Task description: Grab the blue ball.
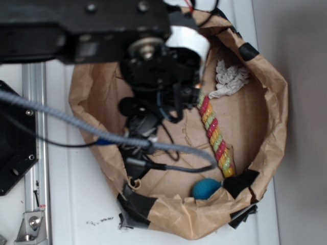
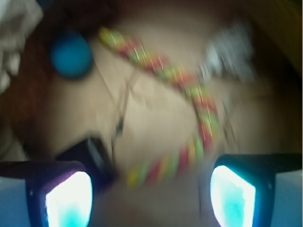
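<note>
The blue ball (image 1: 206, 188) lies inside a crumpled brown paper nest, against its front wall, just left of a black tape patch (image 1: 239, 182). In the blurred wrist view the ball (image 2: 71, 54) sits at the upper left, well away from my gripper (image 2: 150, 198). My gripper is open, its two glowing fingertips (image 2: 66, 198) wide apart at the bottom corners with nothing held between them. A striped red, yellow and green rope (image 2: 180, 80) runs across the floor beyond the gap. My black arm (image 1: 153, 66) hangs over the nest's left half and hides the fingers in the exterior view.
The paper nest wall (image 1: 271, 97) rings the work area. The rope (image 1: 217, 135) lies diagonally in it, and a crumpled white cloth (image 1: 230, 79) sits at the back. A grey cable (image 1: 76, 122) crosses the left side. A metal rail (image 1: 36, 153) runs alongside.
</note>
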`<state>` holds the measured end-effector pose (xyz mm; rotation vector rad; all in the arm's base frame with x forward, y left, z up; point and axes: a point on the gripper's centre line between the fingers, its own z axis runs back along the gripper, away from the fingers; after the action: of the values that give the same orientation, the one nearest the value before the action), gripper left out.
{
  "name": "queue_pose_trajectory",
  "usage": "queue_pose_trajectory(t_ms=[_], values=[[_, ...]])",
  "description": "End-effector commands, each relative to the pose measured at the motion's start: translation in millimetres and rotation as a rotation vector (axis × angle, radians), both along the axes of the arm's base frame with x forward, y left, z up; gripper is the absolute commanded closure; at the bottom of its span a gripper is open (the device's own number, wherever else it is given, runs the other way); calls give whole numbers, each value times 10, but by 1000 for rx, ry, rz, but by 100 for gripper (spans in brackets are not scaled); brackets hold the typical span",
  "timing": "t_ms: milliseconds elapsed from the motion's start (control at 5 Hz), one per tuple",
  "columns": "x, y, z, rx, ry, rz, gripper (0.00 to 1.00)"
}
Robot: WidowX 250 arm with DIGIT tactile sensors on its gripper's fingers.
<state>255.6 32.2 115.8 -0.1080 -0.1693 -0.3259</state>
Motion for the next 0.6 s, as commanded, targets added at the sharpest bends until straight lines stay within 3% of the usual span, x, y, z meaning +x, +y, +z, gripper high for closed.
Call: queue_pose_trajectory(t_ms=[0, 200, 400], values=[[272, -699, -127, 41, -219, -403, 0], [231, -922, -271, 8, -199, -507, 0], [265, -1115, -446, 21, -202, -562, 0]])
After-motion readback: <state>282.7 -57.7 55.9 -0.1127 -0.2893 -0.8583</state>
